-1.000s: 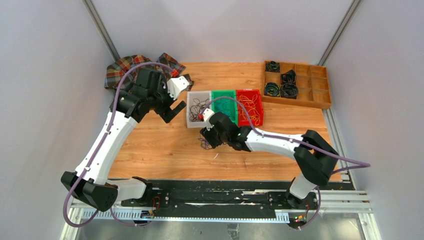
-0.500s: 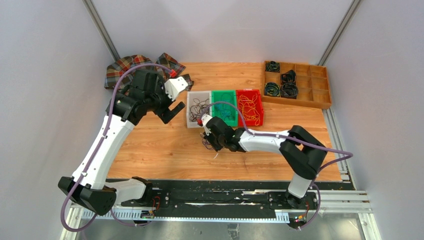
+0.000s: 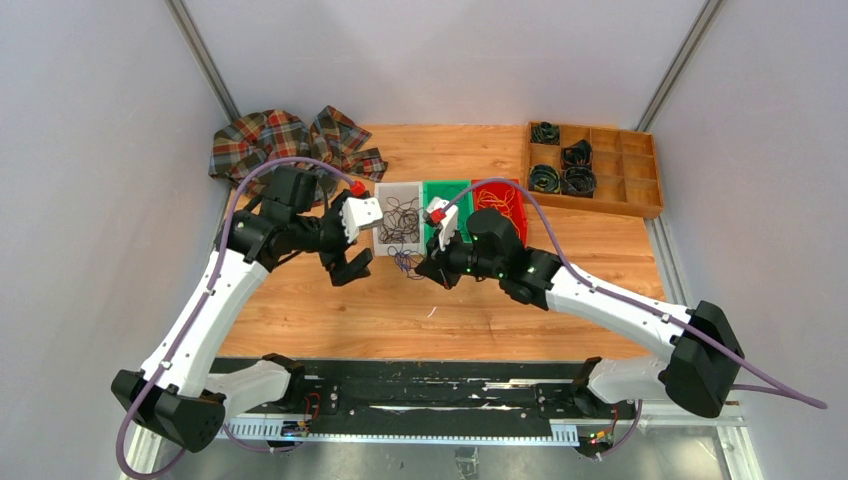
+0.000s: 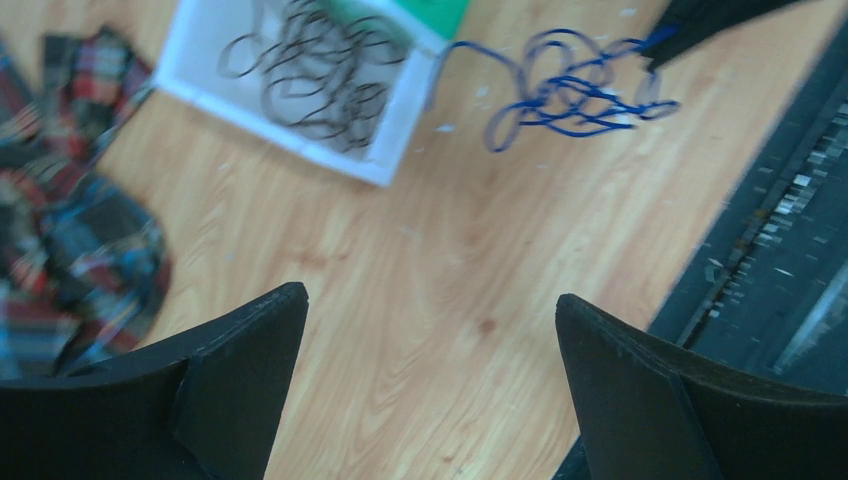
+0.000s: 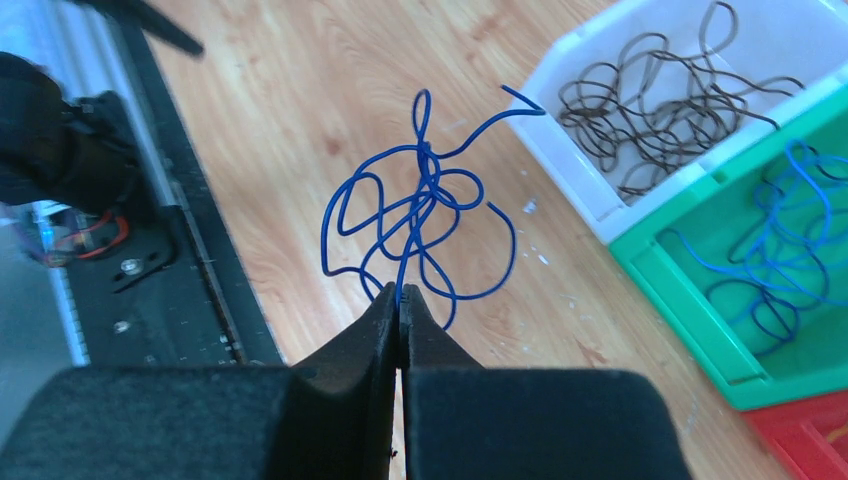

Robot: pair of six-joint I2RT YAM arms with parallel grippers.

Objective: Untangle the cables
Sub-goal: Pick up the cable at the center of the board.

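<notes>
A small tangle of blue cables hangs from my right gripper, whose jaws are pressed shut on one strand. Seen from above, this bundle dangles over the table just in front of the white bin, beside the right gripper. My left gripper hovers left of it, open and empty. The left wrist view has the blue tangle ahead and to the right of the wide-apart left gripper. Black cables lie in the white bin, blue ones in the green bin.
Three bins sit side by side mid-table: white, green and red, the red one holding yellow-orange wires. A wooden compartment tray with thick black coils stands back right. A plaid cloth lies back left.
My right gripper closed on the blue tangle and carried it up and back toward the bins. The left arm swung nearer and rightward toward the bundle, staying open.
</notes>
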